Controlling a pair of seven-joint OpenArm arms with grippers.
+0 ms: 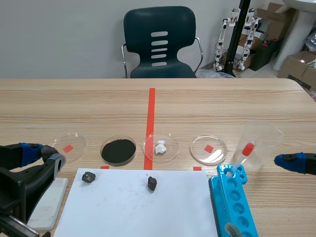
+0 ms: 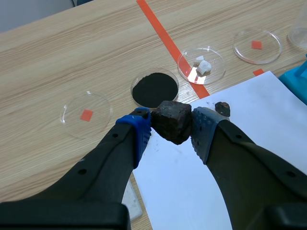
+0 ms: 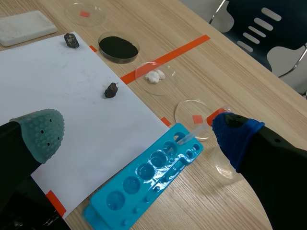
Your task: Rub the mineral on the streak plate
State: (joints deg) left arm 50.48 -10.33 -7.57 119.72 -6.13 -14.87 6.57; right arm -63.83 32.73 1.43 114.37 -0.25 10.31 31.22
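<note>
Now mineral between left jaws, corner downward.

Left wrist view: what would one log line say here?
left tool: shut on mineral | right tool: open, empty | streak plate: beside paper, mineral not on it

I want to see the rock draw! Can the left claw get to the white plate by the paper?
Probably yes: the left claw, holding the rock, hangs right by the white plate, with nothing in between.
</note>
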